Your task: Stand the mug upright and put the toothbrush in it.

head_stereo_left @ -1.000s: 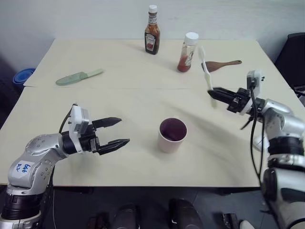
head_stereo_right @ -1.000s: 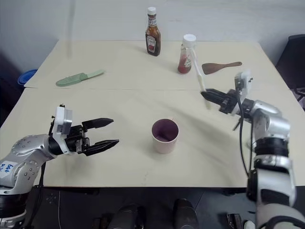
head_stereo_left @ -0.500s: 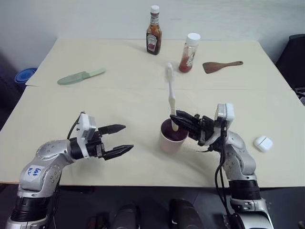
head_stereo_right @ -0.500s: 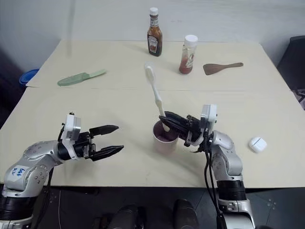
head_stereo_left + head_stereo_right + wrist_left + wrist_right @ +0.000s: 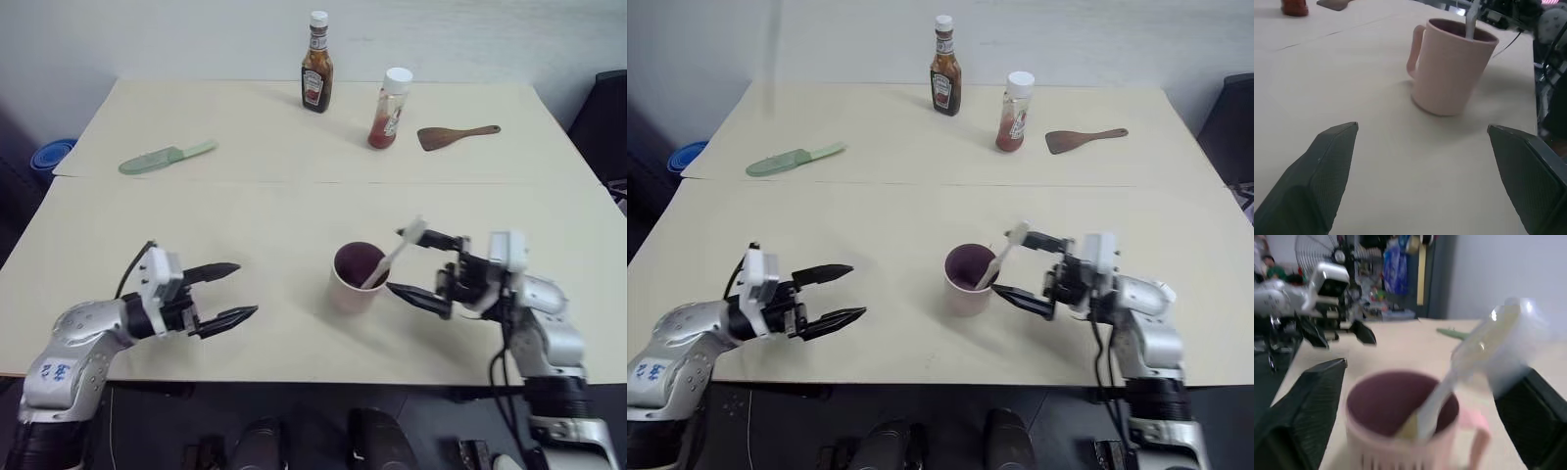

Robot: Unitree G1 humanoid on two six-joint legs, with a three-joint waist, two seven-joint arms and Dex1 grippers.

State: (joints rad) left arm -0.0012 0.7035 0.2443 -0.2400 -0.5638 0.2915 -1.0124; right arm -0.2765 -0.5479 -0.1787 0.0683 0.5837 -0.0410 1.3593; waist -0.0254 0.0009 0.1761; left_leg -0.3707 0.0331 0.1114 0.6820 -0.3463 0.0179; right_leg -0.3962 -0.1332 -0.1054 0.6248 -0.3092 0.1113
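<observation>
Beige table against a plain pale wall, two bottles at the far edge.

Change in the last second: I had the toothbrush pinched in the right gripper out by the wooden spatula, then carried it over the mug. Now the jaws are spread wide and hold nothing. The brush sits handle-down in the mug, head leaning out over the rim toward the right gripper, close to its upper finger. Right wrist view confirms it: handle inside the dark maroon interior, head up and tilted.

Mug is upright, centre-front of the table, between the two grippers; left wrist view shows a handle on it.

Left gripper hovers well apart from the mug, fingers wide open, empty, a bit lower than before.

My read: both parts of the task look done. Only risk is clipping the brush head when I back the right arm out.

Labels: brown sauce bottle and red sauce bottle both carry labels, too small to read. Blue handwriting on the left arm's shell, not legible. Green knife untouched on the far left.
</observation>
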